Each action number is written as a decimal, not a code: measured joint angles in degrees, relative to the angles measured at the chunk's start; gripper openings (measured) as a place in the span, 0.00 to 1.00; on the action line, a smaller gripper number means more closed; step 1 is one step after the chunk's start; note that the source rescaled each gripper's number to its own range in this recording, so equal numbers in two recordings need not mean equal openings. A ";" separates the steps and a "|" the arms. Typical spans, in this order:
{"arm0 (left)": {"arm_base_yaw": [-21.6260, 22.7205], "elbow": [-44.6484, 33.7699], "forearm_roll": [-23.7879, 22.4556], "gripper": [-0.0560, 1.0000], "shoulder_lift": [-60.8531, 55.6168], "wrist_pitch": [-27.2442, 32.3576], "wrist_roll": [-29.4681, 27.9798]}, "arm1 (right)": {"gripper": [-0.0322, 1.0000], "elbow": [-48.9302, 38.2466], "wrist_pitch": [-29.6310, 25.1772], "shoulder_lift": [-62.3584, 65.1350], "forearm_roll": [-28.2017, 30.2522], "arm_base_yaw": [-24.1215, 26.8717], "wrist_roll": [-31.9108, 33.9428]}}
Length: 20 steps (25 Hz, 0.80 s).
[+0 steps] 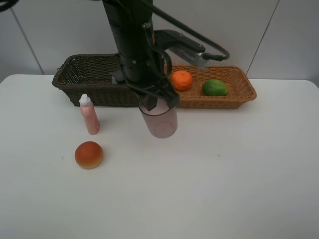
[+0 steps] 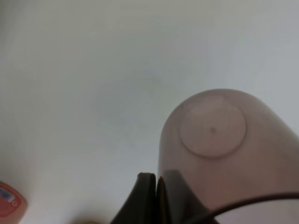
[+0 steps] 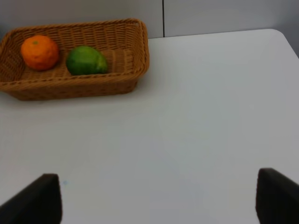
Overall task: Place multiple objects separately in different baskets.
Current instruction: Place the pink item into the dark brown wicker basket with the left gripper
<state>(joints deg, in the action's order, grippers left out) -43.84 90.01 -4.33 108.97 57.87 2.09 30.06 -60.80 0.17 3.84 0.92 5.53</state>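
Nearest me sits the bun (image 1: 88, 155), alone on the white surface (image 1: 224, 174), with the bottle (image 1: 89, 115) upright just behind it. Mid-view, the left hand (image 1: 158, 99) pinches the cup (image 1: 159, 122) by its rim, mouth up, in front of the dark basket (image 1: 84, 79). The cup's base is clear of the surface. Off to the right, the orange (image 1: 182, 80) and lime (image 1: 215, 87) lie near each other in the tan basket (image 1: 234, 97), and the right hand (image 1: 199, 57) hovers over bare surface.

Left wrist view now: dark fingers (image 2: 145, 198) pressed together on the cup's wall, and a corner of the bottle at the edge.

Right wrist view: fingers (image 3: 42, 198) spread wide over bare surface, the tan basket and both fruit beyond.
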 joint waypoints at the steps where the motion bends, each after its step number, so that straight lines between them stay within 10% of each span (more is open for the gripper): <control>1: 0.87 0.72 0.00 0.05 -0.62 0.07 0.00 | 0.84 0.00 0.00 0.00 0.00 0.00 0.00; 20: 26.42 7.90 -3.28 0.05 -3.92 -1.59 0.00 | 0.84 0.00 0.00 0.00 0.00 0.00 0.00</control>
<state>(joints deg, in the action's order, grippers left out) -17.41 97.91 -7.60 105.05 56.28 2.09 30.06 -60.80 0.17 3.84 0.92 5.53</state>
